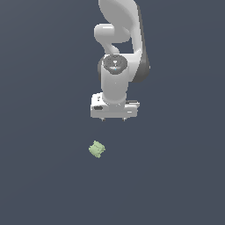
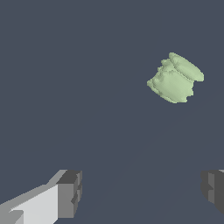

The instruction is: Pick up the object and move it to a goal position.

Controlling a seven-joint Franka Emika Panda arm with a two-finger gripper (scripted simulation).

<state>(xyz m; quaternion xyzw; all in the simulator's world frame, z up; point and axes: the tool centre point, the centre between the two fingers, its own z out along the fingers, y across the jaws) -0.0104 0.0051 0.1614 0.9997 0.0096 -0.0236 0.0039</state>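
The object (image 1: 96,149) is a small pale-green lumpy block lying on the dark grey floor, in front of the arm and slightly toward the exterior view's left. It also shows in the wrist view (image 2: 176,79). My white gripper (image 1: 113,118) hangs above the floor, behind the object and apart from it. Its two dark fingertips (image 2: 70,192) stand wide apart with nothing between them, so it is open and empty. The object lies outside the gap between the fingers.
The white arm (image 1: 121,39) rises behind the gripper. A plain dark grey floor (image 1: 176,176) spreads all around. No goal marker shows.
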